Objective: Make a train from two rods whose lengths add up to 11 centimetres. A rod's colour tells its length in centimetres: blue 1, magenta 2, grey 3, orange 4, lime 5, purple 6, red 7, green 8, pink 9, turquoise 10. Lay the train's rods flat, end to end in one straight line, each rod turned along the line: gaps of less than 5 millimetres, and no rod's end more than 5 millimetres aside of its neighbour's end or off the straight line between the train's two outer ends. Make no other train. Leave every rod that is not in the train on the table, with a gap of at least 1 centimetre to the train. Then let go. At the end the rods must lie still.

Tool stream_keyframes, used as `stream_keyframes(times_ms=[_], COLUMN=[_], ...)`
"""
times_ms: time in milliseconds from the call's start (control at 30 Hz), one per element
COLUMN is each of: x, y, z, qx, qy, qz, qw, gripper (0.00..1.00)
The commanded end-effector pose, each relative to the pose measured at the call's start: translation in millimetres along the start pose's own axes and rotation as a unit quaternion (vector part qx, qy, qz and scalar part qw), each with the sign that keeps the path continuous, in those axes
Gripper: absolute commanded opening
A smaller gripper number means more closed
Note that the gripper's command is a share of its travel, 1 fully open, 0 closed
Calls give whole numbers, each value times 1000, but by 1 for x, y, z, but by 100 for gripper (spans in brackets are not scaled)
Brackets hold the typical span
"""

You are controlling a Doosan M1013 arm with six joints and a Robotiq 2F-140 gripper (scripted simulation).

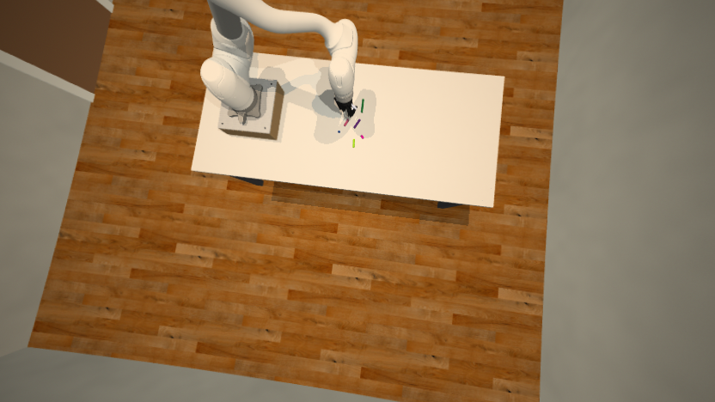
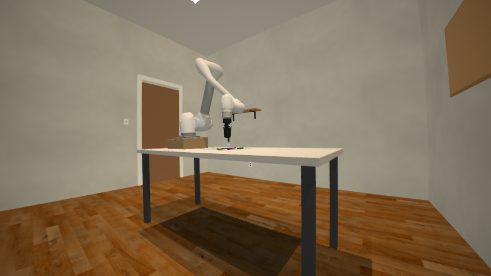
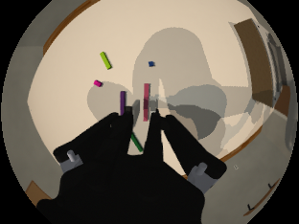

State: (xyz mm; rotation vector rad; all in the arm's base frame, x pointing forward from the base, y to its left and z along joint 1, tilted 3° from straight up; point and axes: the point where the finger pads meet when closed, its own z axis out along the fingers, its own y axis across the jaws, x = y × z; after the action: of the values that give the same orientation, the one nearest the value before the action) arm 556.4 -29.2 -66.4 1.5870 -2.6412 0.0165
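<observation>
My gripper is narrowly open and empty, its fingertips a little above the table. Below them the pink rod lies flat, seen between the fingers in the wrist view. The purple rod lies beside it, apart and roughly parallel. The green rod is partly hidden by a finger in the wrist view. The magenta rod, lime rod and blue rod lie separately. No rods touch.
The white table carries the arm's base block at its left in the top view. The arm's shadows fall around the pink, purple, green and blue rods.
</observation>
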Motion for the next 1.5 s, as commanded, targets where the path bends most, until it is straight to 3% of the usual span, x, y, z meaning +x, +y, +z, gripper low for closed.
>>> stream_keyframes(times_ms=[0,400,1467], x=[0,0,0], y=[0,0,0], z=[3,14,15], qx=[0,0,0], qy=[0,0,0], qz=[0,0,0], qw=[1000,1000,1000], gripper=[15,15,15])
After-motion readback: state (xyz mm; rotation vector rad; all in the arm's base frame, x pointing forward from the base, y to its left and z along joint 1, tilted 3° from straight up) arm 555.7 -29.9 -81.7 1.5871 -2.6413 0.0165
